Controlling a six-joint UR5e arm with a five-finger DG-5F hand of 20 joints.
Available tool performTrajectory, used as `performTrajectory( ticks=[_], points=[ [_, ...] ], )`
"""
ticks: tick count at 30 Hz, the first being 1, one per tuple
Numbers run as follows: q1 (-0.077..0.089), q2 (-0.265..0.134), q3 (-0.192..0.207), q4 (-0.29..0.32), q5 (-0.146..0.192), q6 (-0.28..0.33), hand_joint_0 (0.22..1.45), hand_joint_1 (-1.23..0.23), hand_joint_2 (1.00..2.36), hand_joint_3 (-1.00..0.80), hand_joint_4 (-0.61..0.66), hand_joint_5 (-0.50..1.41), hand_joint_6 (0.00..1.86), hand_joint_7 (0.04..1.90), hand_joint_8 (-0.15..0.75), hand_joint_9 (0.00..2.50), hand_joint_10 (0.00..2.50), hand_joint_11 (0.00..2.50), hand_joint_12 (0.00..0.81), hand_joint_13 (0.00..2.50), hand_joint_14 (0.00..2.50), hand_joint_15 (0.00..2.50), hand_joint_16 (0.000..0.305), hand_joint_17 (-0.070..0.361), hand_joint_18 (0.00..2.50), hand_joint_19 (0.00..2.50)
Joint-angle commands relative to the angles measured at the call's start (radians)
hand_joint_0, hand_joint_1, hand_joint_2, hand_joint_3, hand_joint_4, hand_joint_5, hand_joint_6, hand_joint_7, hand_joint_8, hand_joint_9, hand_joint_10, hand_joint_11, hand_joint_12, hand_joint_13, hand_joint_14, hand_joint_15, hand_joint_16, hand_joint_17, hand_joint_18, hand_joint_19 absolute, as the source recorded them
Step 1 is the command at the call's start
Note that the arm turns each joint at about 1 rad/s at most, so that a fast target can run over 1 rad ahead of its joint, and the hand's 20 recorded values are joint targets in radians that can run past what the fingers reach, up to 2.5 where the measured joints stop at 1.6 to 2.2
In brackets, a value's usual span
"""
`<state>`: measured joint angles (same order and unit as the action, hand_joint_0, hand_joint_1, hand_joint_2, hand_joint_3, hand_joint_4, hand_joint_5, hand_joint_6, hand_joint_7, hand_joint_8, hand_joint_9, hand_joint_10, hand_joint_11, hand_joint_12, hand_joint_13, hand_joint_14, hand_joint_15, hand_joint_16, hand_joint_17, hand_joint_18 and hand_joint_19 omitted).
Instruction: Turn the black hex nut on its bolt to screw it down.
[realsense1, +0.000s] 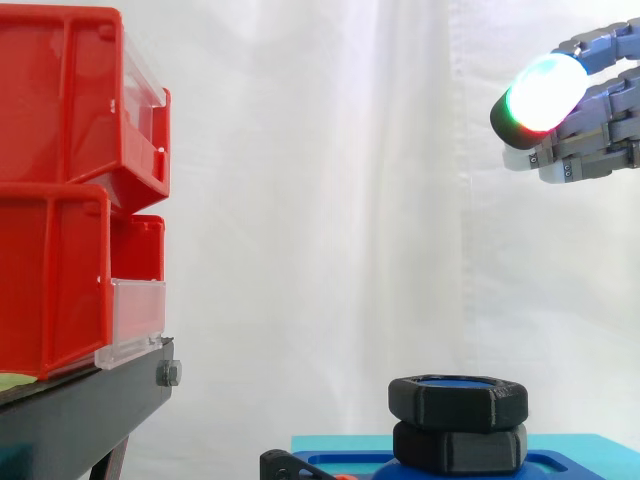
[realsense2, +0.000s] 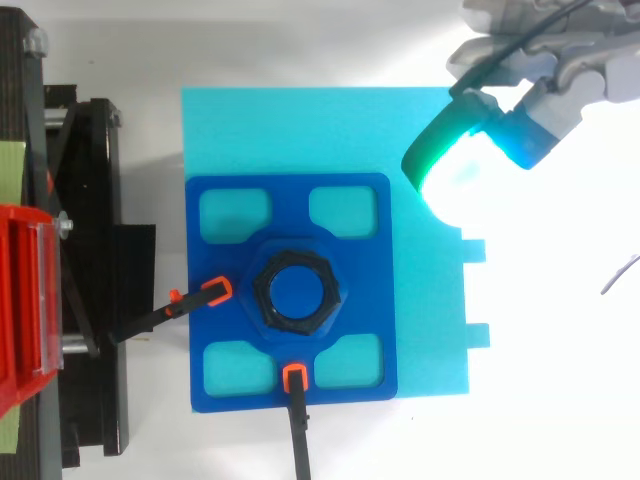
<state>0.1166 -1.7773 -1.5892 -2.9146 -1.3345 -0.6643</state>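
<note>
Black hex nut (realsense1: 458, 402) sits on its blue bolt (realsense2: 297, 290), above a blue square plate (realsense2: 225, 265). The hand (realsense1: 590, 135) hovers high to the right, its fingers relaxed and apart, gripping nothing.

This is looking like a robotics lab, arranged as a test station. A white curtain (realsense1: 330, 200) is hanging as a plain backdrop behind the work. Red storage bins (realsense1: 60, 200) are sitting stacked on a black stand (realsense1: 80, 410). Black clamps (realsense2: 215, 293) with orange tips are pressing on a blue plate (realsense2: 370, 300) lying on a turquoise board (realsense2: 300, 130), and a mechanical hand (realsense1: 600, 135) with glowing fingertips (realsense1: 545, 92) is hovering above.
</note>
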Motion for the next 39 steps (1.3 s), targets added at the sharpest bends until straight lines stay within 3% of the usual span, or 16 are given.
performTrajectory(
  ticks=[1, 8, 39],
  points=[
    [0.0, -0.001, 0.0, 0.0, 0.0, 0.0, 0.45, -0.53, 1.0, -0.5, 0.21, -0.23, 0.5, 0.65, 0.263, 0.24, 0.0, 0.0, 0.325, 0.11, 0.0, 0.0, 0.042, 0.095, 0.0, 0.01],
    [0.0, -0.001, 0.0, 0.0, 0.0, 0.0, 0.45, -0.51, 1.0, -0.5, 0.21, -0.22, 0.5, 0.55, 0.267, 0.28, 0.0, 0.0, 0.319, 0.14, 0.0, 0.0, 0.042, 0.095, 0.0, 0.03],
    [0.0, -0.001, 0.0, 0.0, 0.0, 0.0, 0.49, -0.47, 1.0, -0.49, 0.23, -0.22, 0.5, 0.6, 0.235, 0.23, 0.0, 0.0, 0.299, 0.12, 0.0, 0.0, 0.04, 0.09, 0.0, 0.03]
  ],
)
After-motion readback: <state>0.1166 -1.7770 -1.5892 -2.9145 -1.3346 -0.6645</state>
